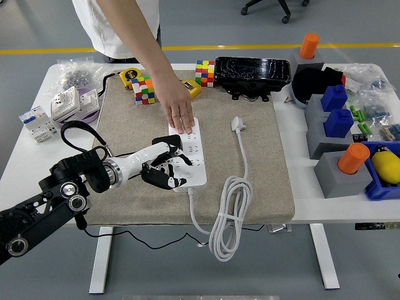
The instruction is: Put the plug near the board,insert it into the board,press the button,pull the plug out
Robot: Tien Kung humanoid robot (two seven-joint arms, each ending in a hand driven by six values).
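Observation:
A white power strip (191, 156) lies on the beige mat (125, 137) with its white cable coiled toward the table's near edge (226, 219). The white plug (238, 123) lies loose on the mat to the strip's right, not in any socket. My left hand (167, 169) rests at the strip's near left end, fingers loosely curled over its edge, holding nothing. A person's hand (178, 112) presses flat on the strip's far end, holding it down. My right arm is out of view.
Colour cubes (143, 89) (204, 72), a yellow tape measure (129, 75) and a black tray (252, 74) stand at the mat's far edge. White sockets (74, 100) lie at the left. Blue and grey blocks with orange cylinders (340, 150) crowd the right side.

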